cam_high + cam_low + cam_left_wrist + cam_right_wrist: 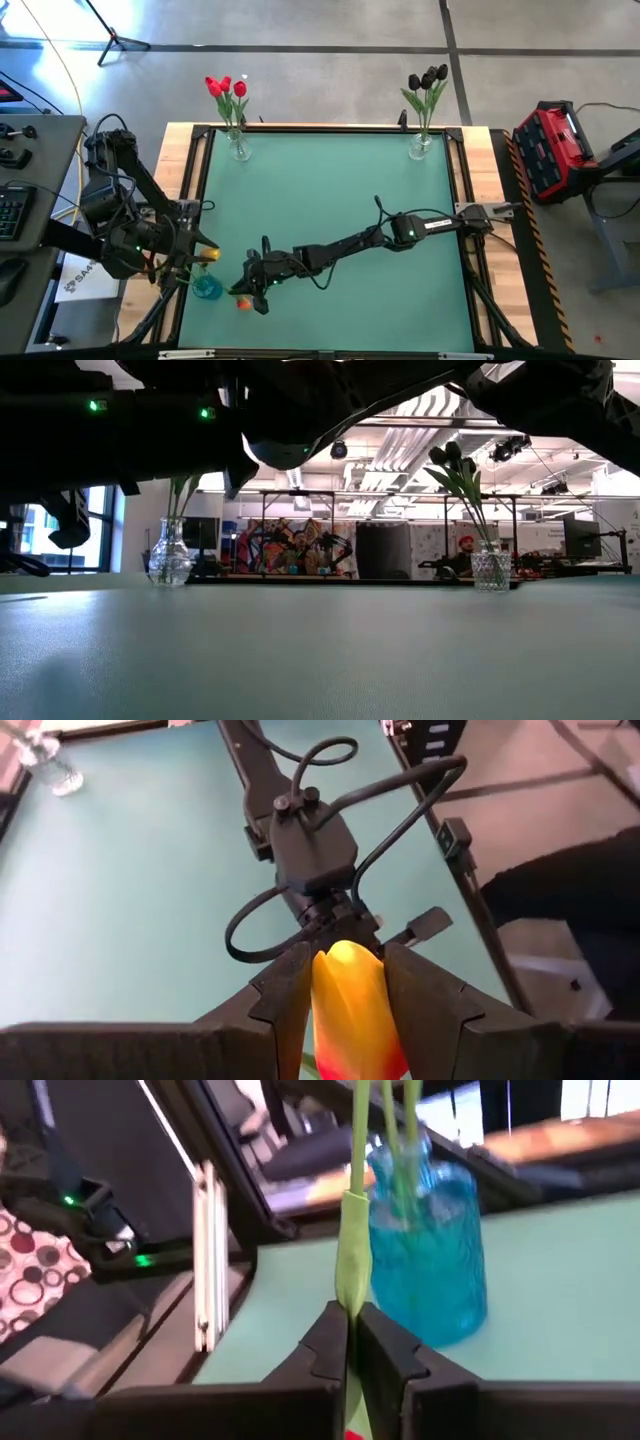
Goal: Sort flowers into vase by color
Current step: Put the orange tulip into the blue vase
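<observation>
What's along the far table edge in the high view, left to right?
Clear vase holding red tulips → clear vase holding dark tulips. Off the table past them, a red case.

My matt black plastic fingers pinched a smooth, waxy green stem. The blue vase looked like glossy ribbed glass. The table mat was matt teal, with a bare wood rim at 3 o'clock.
</observation>
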`<state>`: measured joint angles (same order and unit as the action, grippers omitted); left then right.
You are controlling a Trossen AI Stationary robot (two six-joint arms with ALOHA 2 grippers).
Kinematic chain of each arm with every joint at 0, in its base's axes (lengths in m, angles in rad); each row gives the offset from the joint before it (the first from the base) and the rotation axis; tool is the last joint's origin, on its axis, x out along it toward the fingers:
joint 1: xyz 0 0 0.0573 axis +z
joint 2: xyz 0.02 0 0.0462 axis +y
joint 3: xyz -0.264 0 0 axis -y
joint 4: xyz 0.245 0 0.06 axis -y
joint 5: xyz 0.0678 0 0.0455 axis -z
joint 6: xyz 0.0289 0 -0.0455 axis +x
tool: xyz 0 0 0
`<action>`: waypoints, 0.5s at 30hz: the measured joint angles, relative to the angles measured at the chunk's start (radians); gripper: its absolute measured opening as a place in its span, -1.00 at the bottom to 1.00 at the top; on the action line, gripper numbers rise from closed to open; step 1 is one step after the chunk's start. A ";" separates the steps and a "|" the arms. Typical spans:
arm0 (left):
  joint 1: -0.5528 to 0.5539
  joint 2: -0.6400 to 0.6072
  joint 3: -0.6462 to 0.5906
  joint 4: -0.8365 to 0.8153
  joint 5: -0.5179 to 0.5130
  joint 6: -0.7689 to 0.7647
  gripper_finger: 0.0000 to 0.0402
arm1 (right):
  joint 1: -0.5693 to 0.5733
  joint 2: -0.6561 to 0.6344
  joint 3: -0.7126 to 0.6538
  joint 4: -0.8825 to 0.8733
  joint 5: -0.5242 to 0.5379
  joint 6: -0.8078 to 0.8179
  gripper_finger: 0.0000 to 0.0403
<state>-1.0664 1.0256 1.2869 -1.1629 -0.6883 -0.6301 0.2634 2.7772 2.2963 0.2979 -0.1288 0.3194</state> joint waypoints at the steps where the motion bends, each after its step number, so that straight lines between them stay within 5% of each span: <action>1: 0.000 0.000 0.000 0.000 0.003 0.020 -0.42 | 0.000 -0.007 0.000 -0.026 -0.003 0.012 -0.98; 7: 0.000 0.017 0.000 0.000 0.011 0.066 -0.42 | -0.002 -0.117 0.000 -0.406 0.055 0.013 -0.99; 15: 0.044 0.077 0.000 -0.002 0.023 -0.019 -0.42 | 0.050 -0.308 0.000 -0.948 0.365 -0.051 -1.00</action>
<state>-1.0224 1.1025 1.2869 -1.1649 -0.6655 -0.6486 0.3137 2.4690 2.2959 -0.6498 0.2357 0.2686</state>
